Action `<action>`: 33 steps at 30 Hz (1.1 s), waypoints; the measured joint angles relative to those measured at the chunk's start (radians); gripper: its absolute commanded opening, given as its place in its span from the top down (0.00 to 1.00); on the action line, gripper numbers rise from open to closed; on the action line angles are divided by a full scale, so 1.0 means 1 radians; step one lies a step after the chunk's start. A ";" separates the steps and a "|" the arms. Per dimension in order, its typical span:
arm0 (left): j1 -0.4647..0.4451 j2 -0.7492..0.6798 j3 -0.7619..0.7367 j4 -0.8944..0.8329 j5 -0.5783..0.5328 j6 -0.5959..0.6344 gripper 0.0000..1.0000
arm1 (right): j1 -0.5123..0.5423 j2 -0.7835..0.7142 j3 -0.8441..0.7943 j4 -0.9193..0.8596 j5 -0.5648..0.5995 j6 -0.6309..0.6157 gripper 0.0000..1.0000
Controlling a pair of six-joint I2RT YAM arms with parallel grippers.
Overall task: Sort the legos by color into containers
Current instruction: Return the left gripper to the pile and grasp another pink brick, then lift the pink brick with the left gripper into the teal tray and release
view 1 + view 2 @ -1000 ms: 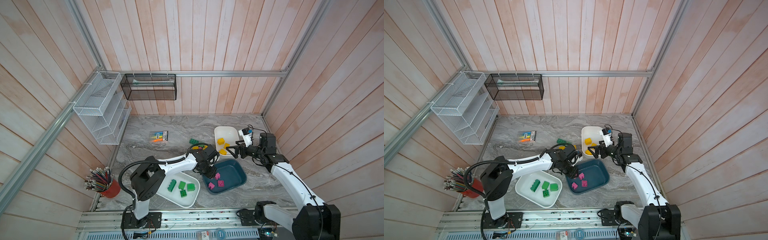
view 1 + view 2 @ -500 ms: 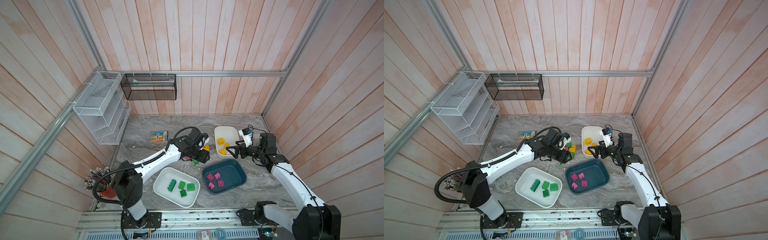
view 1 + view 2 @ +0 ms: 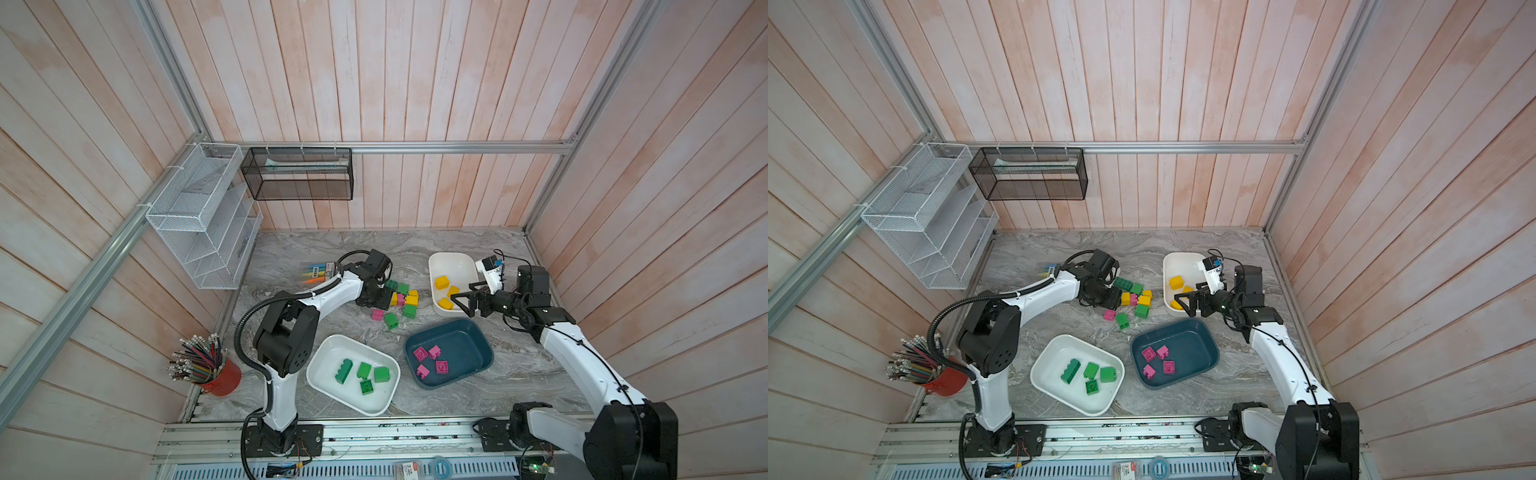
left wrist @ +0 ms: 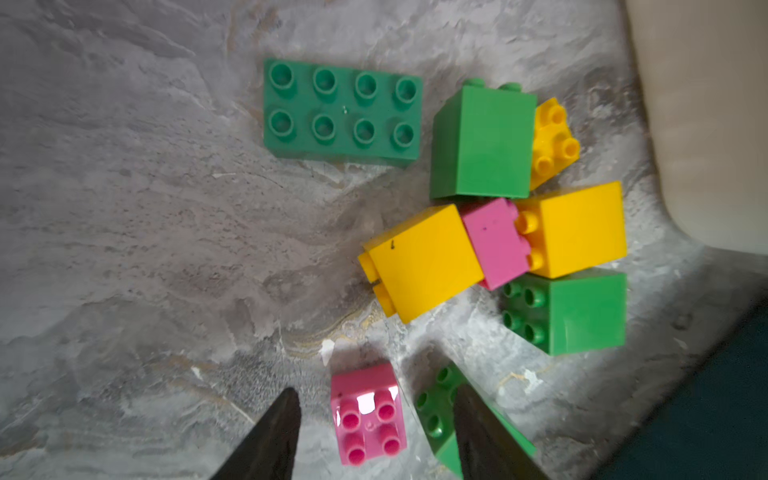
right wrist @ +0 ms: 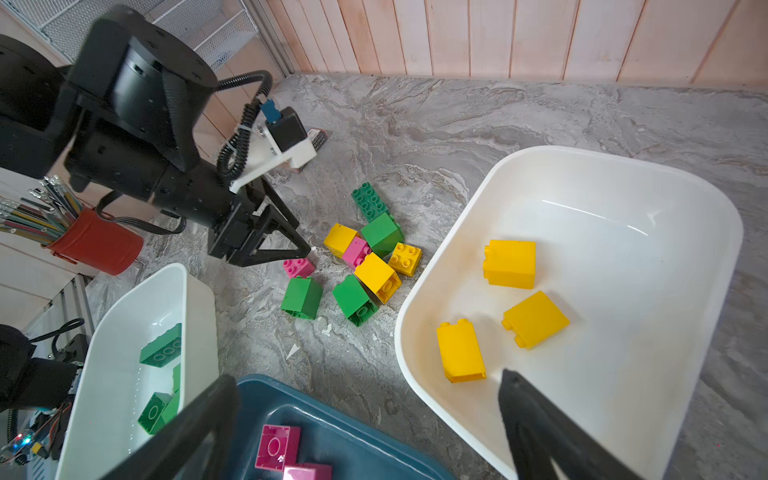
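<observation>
The left hand [image 4: 376, 415] is held partly open and empty. Its two dark fingers [image 4: 274, 436] are set either side of a square pink brick [image 4: 368, 419], and no contact with it can be made out. The brick sits studs up on the desk [image 4: 145, 228]; being square, it has no long axis to be matched. A green brick [image 4: 432, 411] lies just beside it, partly hidden by one finger, so it is judged that a straight descent and closing may catch both.

In a top view the pink brick [image 3: 377, 314] is found at the lower left edge of the loose pile [image 3: 405, 298] in the middle of the frame, just below the left hand. The dark teal tub [image 3: 467, 347], where four pink bricks already lie, is near, to the lower right.

The right hand [image 3: 463, 299] is spread wide and holds nothing. It is placed over the lower rim of the white tub of yellow bricks [image 3: 455, 266], right of the pile and apart from the pink brick. The left arm is therefore judged the nearer one for this pick.
</observation>
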 measured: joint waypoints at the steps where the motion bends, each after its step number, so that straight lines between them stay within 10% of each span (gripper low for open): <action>1: 0.000 0.008 0.000 -0.001 -0.001 0.000 0.39 | 0.000 0.000 0.000 0.000 0.000 0.000 0.02; 33: -0.045 0.010 -0.091 -0.014 -0.040 -0.023 0.62 | 0.000 0.018 -0.001 0.011 -0.003 0.000 0.02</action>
